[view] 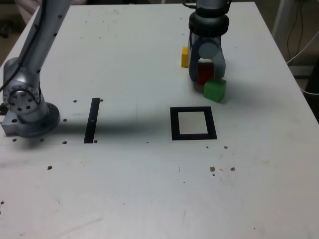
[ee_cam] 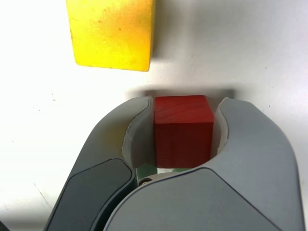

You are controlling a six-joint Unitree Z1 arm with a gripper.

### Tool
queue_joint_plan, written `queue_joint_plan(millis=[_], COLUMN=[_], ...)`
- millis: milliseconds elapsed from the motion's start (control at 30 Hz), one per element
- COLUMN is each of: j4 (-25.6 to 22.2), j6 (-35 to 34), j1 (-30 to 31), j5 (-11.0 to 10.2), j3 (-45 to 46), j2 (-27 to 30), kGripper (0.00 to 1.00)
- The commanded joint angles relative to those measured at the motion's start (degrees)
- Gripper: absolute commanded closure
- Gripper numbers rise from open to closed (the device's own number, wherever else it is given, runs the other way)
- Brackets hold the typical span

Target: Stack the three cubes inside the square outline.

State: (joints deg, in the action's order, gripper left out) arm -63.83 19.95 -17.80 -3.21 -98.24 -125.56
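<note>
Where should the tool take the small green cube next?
Grip the small green cube across its two flat vertical sides, coming straight down from above. Its top is bare, but the red cube sits close behind it in the exterior view, so keep the tool's fingers off that side.

Yellow cube [ee_cam: 111,32] matt, grainy paint; red cube [ee_cam: 183,130] faint wood grain; hand [ee_cam: 185,125] smooth grey plastic.

blocking: green cube [view: 215,90], yellow cube [view: 185,56] | free: square outline [view: 193,123]
</note>
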Motion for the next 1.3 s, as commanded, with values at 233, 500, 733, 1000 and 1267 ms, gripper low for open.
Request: queue_joint_plan(millis=[233,500,733,1000,1267], j4=[-2.01,-5.35,-6.28,-3.28,-2.97], j6=[0.27,-0.15,-4.67,-13.41,-16.4], j1=[0.05,1.06,5.93,15.69,19.86], j5=[-2.35,-3.72,-3.55,-3.03,-2.22], j3=[-2.18,-1.36,5.27,11.85,11.83], j2=[4.45,11.59,18.56,20.45,17.28], kGripper=[0.72,0.72,0.72,0.72,0.72])
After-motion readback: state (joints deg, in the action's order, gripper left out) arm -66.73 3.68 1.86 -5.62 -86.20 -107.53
